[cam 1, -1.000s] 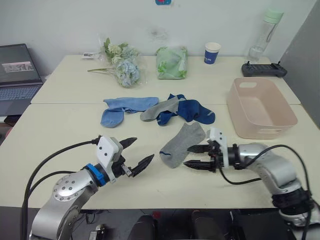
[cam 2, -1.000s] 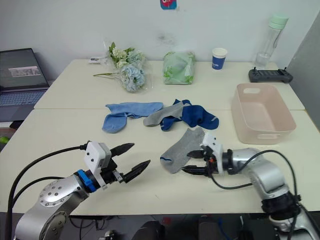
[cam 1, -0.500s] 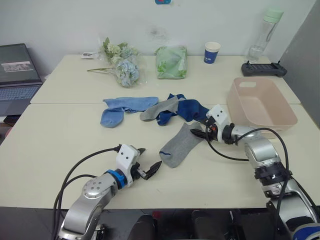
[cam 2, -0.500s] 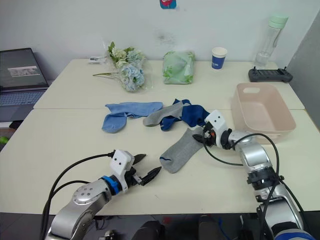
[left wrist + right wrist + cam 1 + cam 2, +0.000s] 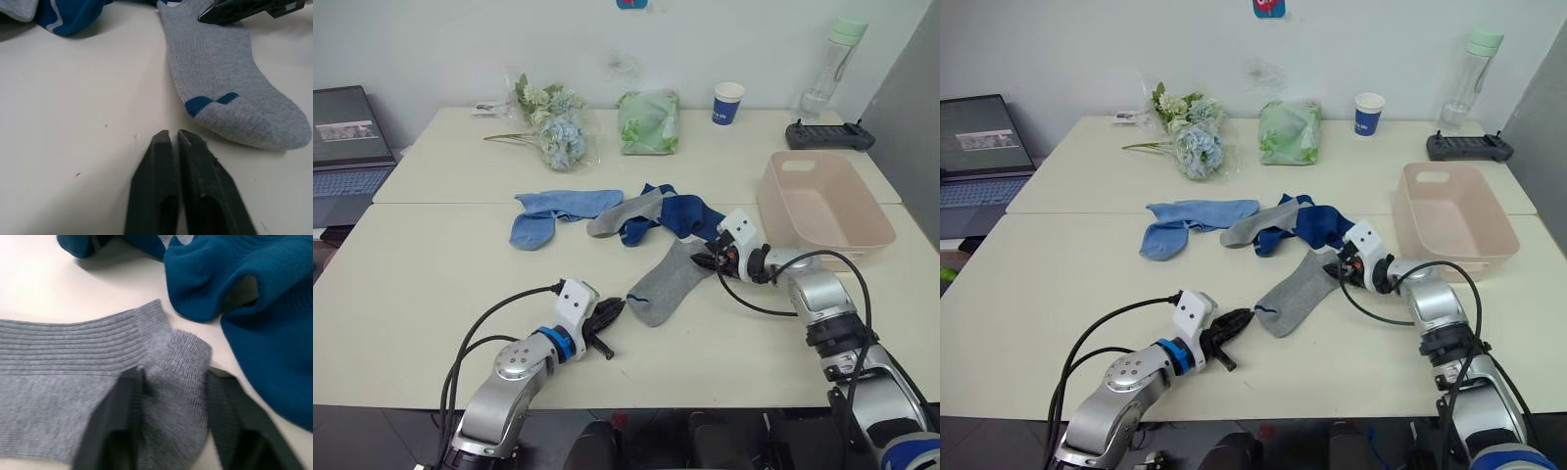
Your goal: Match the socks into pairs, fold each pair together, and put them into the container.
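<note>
A grey sock [image 5: 668, 284] lies flat on the table's near half, toe toward me. My left gripper [image 5: 615, 309] rests on the table just short of that toe, fingers [image 5: 161, 161] shut together with nothing between them. At the sock's cuff [image 5: 181, 352], my right gripper [image 5: 705, 262] has a finger on either side, with the fabric bunched up between them. Behind it lie the navy socks [image 5: 690, 215], a second grey sock [image 5: 625, 213] and the light blue socks [image 5: 553, 211]. The pink container [image 5: 822, 206] stands to the right with nothing in it.
Along the back are a bunch of flowers [image 5: 553, 125], a green crinkly bag [image 5: 649, 122], a blue paper cup [image 5: 728, 103], a bottle [image 5: 832, 64] and a black controller [image 5: 829, 135]. A laptop [image 5: 347, 147] sits at far left.
My left gripper has gone from wide open to shut and slid closer to the grey sock's toe. My right gripper's fingers have narrowed onto the sock's cuff.
</note>
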{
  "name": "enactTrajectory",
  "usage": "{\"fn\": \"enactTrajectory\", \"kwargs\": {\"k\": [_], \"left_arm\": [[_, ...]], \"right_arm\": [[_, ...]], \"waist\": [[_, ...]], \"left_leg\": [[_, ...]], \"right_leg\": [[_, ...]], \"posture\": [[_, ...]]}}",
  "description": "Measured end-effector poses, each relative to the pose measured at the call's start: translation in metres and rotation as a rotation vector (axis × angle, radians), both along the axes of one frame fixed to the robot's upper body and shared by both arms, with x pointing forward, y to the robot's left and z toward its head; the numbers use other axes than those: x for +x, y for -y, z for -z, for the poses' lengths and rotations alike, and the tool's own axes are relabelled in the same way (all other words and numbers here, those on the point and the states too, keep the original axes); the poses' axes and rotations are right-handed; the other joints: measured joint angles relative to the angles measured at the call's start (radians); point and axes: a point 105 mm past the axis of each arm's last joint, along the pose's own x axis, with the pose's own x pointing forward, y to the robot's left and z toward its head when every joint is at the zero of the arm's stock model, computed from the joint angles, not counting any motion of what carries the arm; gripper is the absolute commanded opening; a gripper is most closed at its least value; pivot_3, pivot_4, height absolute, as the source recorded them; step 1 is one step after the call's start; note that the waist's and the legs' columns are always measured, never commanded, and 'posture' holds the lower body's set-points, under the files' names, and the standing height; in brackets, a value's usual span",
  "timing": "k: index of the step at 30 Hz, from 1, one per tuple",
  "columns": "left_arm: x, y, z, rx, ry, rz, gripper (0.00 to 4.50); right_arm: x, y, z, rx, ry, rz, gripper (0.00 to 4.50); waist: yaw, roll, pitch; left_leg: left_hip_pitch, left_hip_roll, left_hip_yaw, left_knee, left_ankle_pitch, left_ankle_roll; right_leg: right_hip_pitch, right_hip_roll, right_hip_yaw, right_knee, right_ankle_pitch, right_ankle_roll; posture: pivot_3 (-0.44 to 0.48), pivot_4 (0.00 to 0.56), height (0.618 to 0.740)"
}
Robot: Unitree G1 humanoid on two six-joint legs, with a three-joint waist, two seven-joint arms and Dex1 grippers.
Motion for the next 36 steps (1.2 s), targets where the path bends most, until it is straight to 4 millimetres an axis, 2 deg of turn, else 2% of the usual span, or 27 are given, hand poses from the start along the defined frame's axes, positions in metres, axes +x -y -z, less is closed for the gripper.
{"fn": "enactTrajectory", "kwargs": {"k": [3,6,11,14,17,20,24,26,29,36], "left_arm": [[0.001,0.003,-0.005,-0.023,0.011,0.018,0.0],[-0.001,0.001,-0.004,-0.04,-0.004,0.016,0.0],[-0.006,-0.018,-0.005,-0.097,-0.043,-0.022,0.0],[-0.001,-0.02,-0.015,-0.168,-0.039,-0.024,0.9],[0.008,-0.012,-0.026,-0.205,-0.018,0.003,1.87],[0.013,-0.006,-0.026,-0.206,-0.022,0.021,2.83],[0.02,0.004,-0.008,-0.156,-0.093,0.044,2.83],[0.023,0.005,-0.005,-0.136,-0.093,0.042,2.83],[0.023,0.009,-0.005,-0.123,-0.093,0.066,2.19],[0.018,0.021,-0.001,-0.107,-0.115,0.134,0.04]], "right_arm": [[-0.003,0.001,0.0,0.017,-0.005,0.005,0.04],[-0.007,0.003,0.0,0.041,-0.02,0.018,0.04],[-0.022,0.015,0.001,0.054,-0.056,0.051,0.04],[-0.029,0.019,0.002,0.047,-0.065,0.063,0.0],[-0.03,0.019,0.001,0.044,-0.069,0.069,0.0],[-0.03,0.02,-0.001,0.044,-0.063,0.075,0.0],[-0.03,0.023,-0.001,0.041,-0.063,0.099,0.0],[-0.03,0.024,0.0,0.041,-0.064,0.107,0.0],[-0.032,0.024,0.0,0.048,-0.063,0.107,0.0],[-0.045,0.015,-0.002,0.061,-0.05,0.104,0.0]], "waist": [[0.0,0.0,0.0],[0.0,0.0,0.0],[0.0,0.0,0.0],[0.002,0.0,0.0],[0.001,0.0,0.0],[0.0,0.0,0.0],[0.0,0.0,0.0],[0.0,0.0,0.0],[0.0,0.0,0.0],[0.0,0.0,0.0]], "left_leg": [[0.0,0.0,0.0,0.0,0.0,0.0],[0.0,0.0,0.0,0.0,0.0,0.0],[0.0,0.0,0.0,0.0,-0.001,0.003],[0.0,0.0,-0.001,0.0,-0.001,0.003],[0.0,-0.001,0.0,0.0,-0.001,0.003],[0.0,-0.001,0.0,0.0,0.0,0.001],[0.0,-0.001,0.001,0.0,0.001,0.001],[0.0,-0.001,0.0,0.0,0.001,0.001],[0.0,-0.001,0.0,0.0,0.001,0.001],[0.0,-0.001,0.0,0.0,0.001,0.001]], "right_leg": [[0.0,0.0,0.0,0.0,0.0,0.0],[0.0,0.0,0.0,0.0,0.0,0.0],[0.0,0.0,0.0,0.0,0.0,0.0],[0.0,0.0,0.0,0.0,0.0,0.001],[0.001,0.0,0.0,0.001,0.001,0.002],[0.0,0.0,0.0,0.001,0.001,0.002],[0.0,0.0,0.0,0.0,0.001,0.002],[0.0,0.0,0.0,0.0,0.001,0.002],[0.001,0.0,0.0,0.0,0.001,0.002],[0.0,0.0,0.0,0.0,0.001,0.002]], "posture": [[0.0,0.15,0.74],[0.0,0.15,0.74],[0.0,0.15,0.74],[0.0,0.15,0.74],[0.0,0.15,0.74],[0.0,0.15,0.74],[0.0,0.15,0.74],[0.0,0.15,0.74],[0.0,0.15,0.74],[0.0,0.15,0.74]]}}
